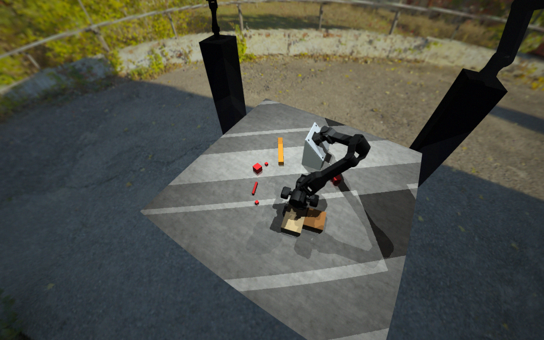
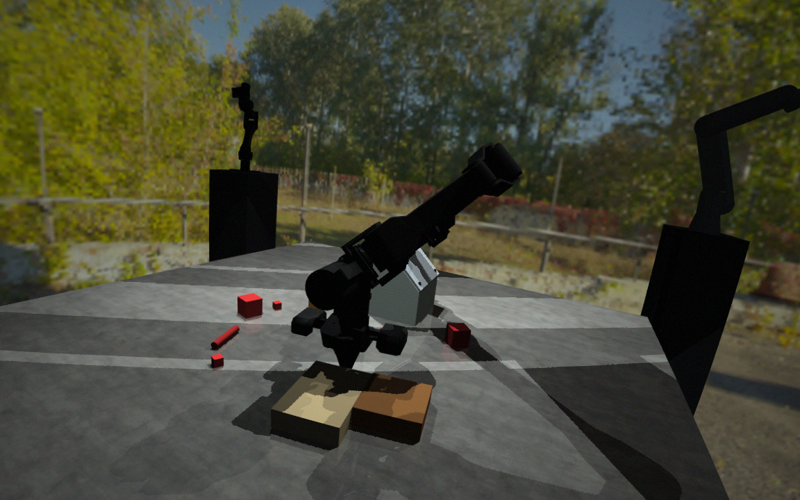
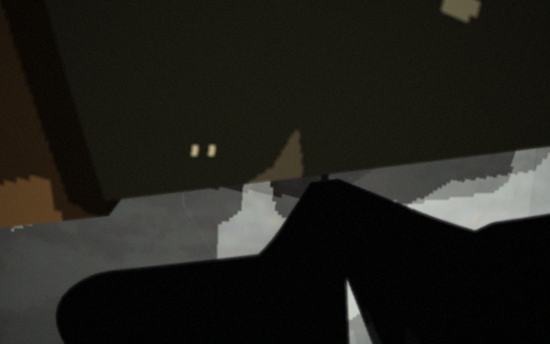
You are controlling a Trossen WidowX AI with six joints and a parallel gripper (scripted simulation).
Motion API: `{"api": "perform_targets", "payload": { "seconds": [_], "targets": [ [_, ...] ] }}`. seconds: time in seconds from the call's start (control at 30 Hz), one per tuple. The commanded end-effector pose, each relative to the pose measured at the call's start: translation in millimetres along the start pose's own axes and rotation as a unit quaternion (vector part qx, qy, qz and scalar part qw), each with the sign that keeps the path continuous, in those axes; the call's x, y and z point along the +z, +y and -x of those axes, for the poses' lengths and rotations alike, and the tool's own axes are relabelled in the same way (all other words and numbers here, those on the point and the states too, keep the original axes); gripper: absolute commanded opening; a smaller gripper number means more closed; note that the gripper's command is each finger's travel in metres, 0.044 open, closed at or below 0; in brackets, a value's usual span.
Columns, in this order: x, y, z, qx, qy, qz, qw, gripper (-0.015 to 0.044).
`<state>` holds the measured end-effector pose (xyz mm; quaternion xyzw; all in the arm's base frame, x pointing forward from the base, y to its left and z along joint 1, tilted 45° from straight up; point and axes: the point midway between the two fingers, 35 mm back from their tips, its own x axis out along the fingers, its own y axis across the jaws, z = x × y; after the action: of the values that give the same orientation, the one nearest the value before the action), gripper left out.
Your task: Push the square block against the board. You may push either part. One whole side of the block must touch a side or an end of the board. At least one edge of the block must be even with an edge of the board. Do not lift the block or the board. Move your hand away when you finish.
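The cream board (image 1: 292, 224) (image 2: 312, 405) (image 3: 304, 86) lies flat. The brown-orange square block (image 1: 316, 220) (image 2: 394, 401) (image 3: 14, 203) lies flat along its right side in the top and exterior views. They look in contact, but a thin gap cannot be ruled out. The board's near end reaches past the block's near side. Their far ends look nearly even in the exterior view; whether exactly even cannot be told. My gripper (image 1: 297, 205) (image 2: 346, 365) (image 3: 325, 195) is shut and empty, pointing down at the board's far end. Contact there is unclear.
A red cube (image 1: 257, 168) (image 2: 249, 305), a red stick (image 1: 254, 188) (image 2: 225, 337) and a small red cube (image 1: 256, 202) (image 2: 217, 360) lie left. An orange bar (image 1: 280, 151) and a grey slanted stand (image 1: 312, 157) (image 2: 398, 303) are behind. A dark red cube (image 1: 336, 180) (image 2: 457, 335) lies back right.
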<state>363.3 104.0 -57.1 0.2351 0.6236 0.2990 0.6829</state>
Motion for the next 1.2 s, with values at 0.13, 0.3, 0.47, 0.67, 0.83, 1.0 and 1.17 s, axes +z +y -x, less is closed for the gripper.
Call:
{"api": "perform_targets", "payload": {
  "seconds": [0.13, 0.3, 0.47, 0.67, 0.83, 1.0, 1.17],
  "targets": [
    [-14.0, -0.4, 0.8, 0.001, -0.001, -0.002, 1.000, 0.0000],
    [-21.9, -0.5, 0.7, 0.001, 0.000, -0.002, 1.000, 0.0000],
    [-30.0, -0.7, 0.6, 0.001, 0.000, -0.002, 1.000, 0.0000],
    [-39.8, -0.7, 0.6, 0.001, 0.000, -0.002, 1.000, 0.0000],
    [-35.5, -1.9, 27.5, -0.001, 0.001, -0.003, 1.000, 0.0000],
    [-36.8, -1.3, 56.1, 0.000, 0.000, -0.002, 1.000, 0.0000],
    [-32.5, 7.7, 52.7, -0.001, -0.002, -0.004, 1.000, 0.0000]
  ]
}}
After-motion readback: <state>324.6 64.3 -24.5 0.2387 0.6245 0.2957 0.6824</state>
